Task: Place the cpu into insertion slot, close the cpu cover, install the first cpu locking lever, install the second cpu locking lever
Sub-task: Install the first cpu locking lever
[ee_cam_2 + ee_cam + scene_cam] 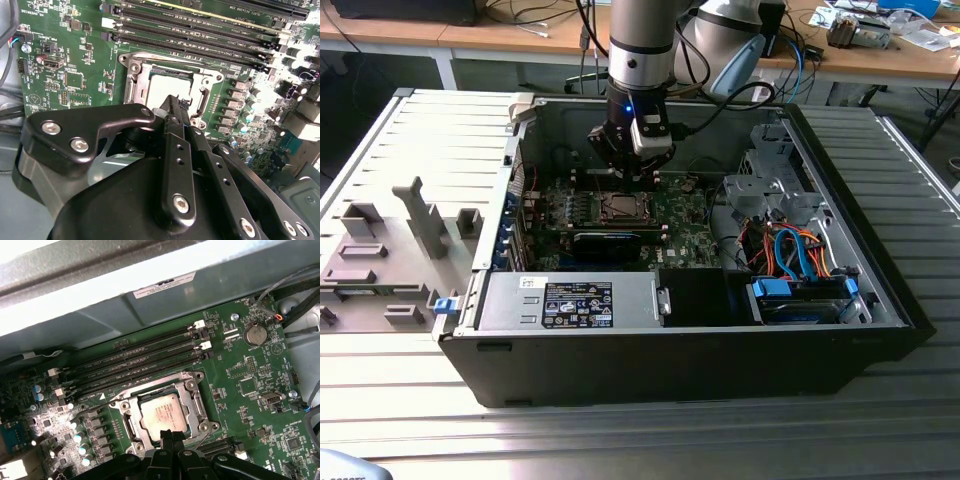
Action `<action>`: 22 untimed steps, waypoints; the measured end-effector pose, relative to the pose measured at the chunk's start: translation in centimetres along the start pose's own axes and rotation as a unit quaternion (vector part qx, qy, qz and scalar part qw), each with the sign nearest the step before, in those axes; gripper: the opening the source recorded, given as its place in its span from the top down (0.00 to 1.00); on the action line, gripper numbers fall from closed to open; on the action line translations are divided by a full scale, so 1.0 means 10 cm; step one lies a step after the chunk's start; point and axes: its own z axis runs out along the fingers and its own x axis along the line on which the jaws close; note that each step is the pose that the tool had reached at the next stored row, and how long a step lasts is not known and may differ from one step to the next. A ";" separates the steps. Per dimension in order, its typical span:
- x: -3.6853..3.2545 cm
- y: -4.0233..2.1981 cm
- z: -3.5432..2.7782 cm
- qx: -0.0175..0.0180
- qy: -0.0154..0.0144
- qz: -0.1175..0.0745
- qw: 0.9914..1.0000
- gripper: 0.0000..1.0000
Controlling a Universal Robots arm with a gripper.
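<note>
The cpu point(164, 414) lies flat in the insertion slot point(131, 426), slightly below the middle of the first wrist view and at the centre of the green motherboard point(682, 225) in the exterior view. Its top is dull silver-grey with faint print too small to read. The cpu cover point(191, 396), a thin silvery frame with screws at its corners, lies down around the chip, which shows through the large window. In the second wrist view the cpu point(169, 88) shows pale and bright just above the black gripper point(172, 107).

The jaws are closed together to a narrow tip with nothing between them, over the cover; whether they touch it cannot be told. In the first wrist view the gripper point(169, 434) comes up from the bottom edge of the frame to the chip's lower edge.

Open room is tight. Long black memory slots point(135, 362) run just above the socket, a row of small capacitors point(80, 432) stands at its lower left, and the grey case wall point(150, 310) crosses the upper part of the frame. In the exterior view the open computer case point(880, 300) rests on a ribbed metal surface point(620, 440), with orange and blue cables point(800, 250) at the exterior view's right of the board.

A white label point(164, 286) sits on the case wall and a dark label point(578, 304) on the silver power supply point(510, 300); their print cannot be read.
</note>
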 end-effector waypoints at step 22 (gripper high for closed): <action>0.000 0.000 0.000 0.000 0.000 -0.007 1.000 0.89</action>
